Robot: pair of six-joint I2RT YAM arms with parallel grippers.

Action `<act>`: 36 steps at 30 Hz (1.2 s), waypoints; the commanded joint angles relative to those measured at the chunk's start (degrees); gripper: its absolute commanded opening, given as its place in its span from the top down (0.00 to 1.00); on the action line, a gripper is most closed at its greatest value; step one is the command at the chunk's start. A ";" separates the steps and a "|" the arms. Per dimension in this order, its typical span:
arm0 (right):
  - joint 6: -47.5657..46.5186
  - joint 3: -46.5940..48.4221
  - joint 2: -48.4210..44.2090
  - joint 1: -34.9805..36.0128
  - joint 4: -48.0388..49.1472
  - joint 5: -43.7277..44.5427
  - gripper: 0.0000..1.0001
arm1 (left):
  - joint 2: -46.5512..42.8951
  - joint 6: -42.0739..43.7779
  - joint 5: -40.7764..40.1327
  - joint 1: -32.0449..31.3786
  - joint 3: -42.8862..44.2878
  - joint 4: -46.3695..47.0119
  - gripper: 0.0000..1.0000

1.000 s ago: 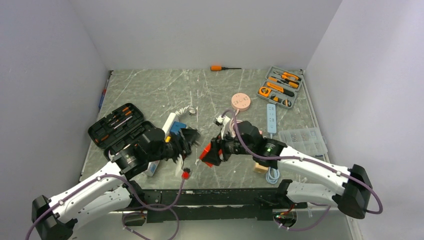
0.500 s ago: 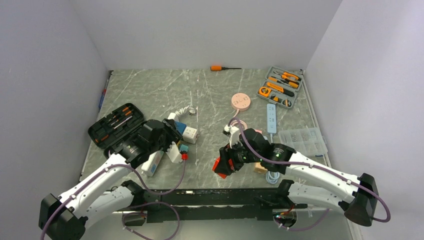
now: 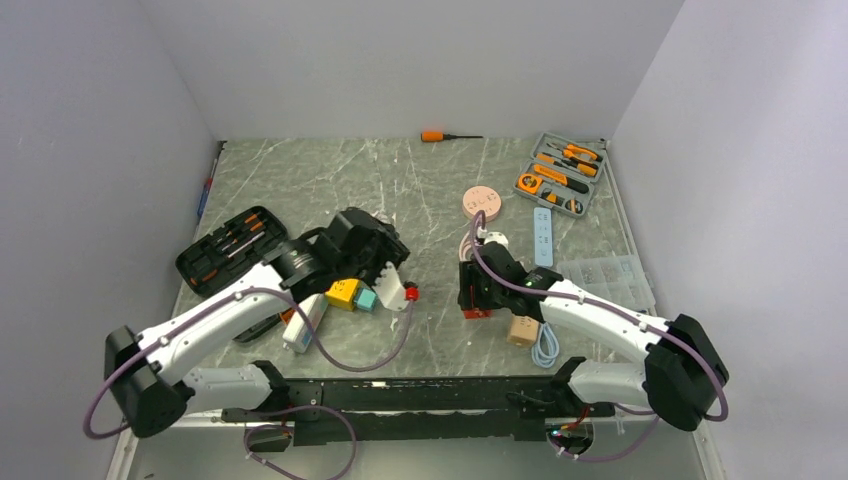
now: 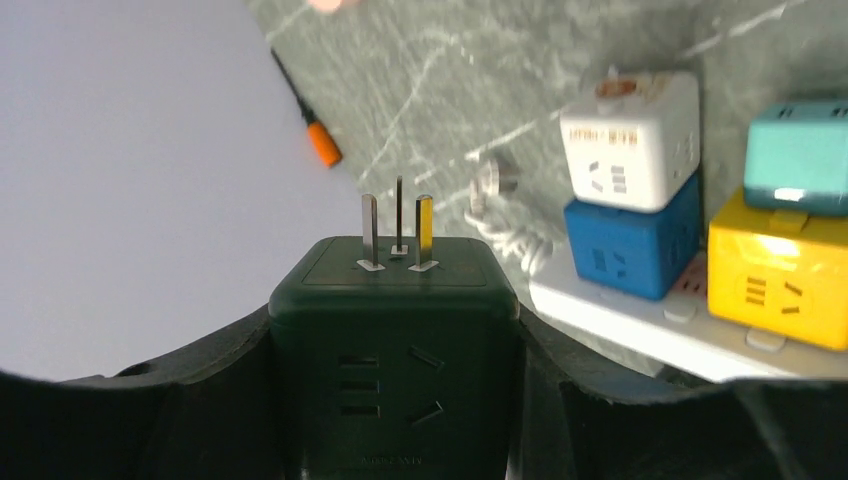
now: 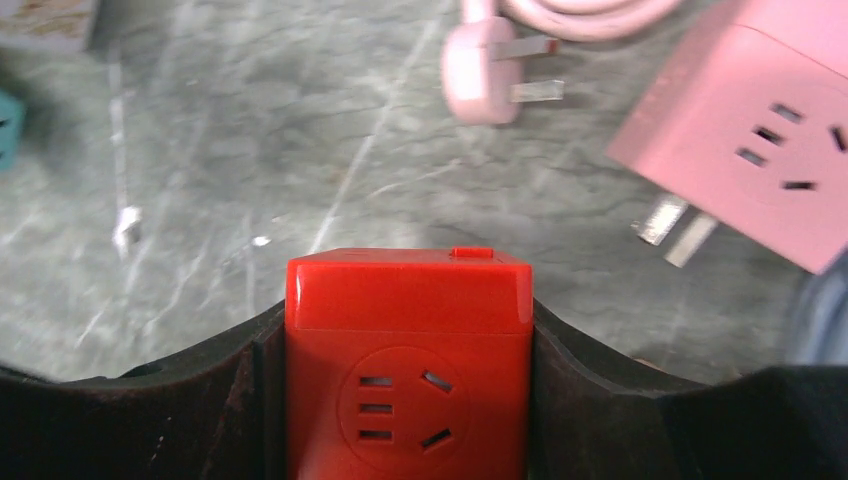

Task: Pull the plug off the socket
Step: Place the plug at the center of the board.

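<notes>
While left claw (image 4: 395, 345) grips one green cube (image 4: 393, 290), right (image 5: 408, 345) grips red cube (image 5: 408, 290).

We see a grey-green marbled table (image 3: 300, 170) spreading under the left pincer (image 3: 365, 245) and the right pincer (image 3: 476, 300). Pale bare walls close it in: a left wall (image 3: 90, 150) well outside the left pincer, a right wall (image 3: 740, 150) well outside the right pincer, and a back wall (image 3: 420, 60) far beyond both. The light is soft and even.

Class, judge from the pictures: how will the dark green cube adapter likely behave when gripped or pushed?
The dark green cube adapter looks rigid: its flat sides sit squarely between the fingers, undeformed. Being boxy, it should slide rather than roll. Its thin prongs might bend if knocked.
</notes>
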 commanded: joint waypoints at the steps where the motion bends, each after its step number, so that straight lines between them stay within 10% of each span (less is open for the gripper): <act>1: 4.62 -1.02 1.18 -0.22 1.55 11.56 1.00 | 7.04 -7.14 2.70 -3.21 7.09 -4.92 1.00; 11: 8.80 -8.62 1.03 -0.24 5.03 15.84 0.58 | 22.08 -16.03 5.88 -3.57 13.79 -5.77 1.00; 17: 8.29 -7.44 -1.72 -0.33 5.19 14.42 0.01 | 27.29 -20.17 8.90 -3.44 16.13 -4.88 1.00; 26: 6.00 8.67 -17.72 -2.15 -4.99 21.42 0.02 | 37.99 -32.29 14.59 -3.16 24.92 -5.78 1.00; 36: 5.43 16.01 -20.70 -3.02 -10.40 26.71 0.44 | 49.34 -41.24 17.85 -4.93 30.91 -1.52 1.00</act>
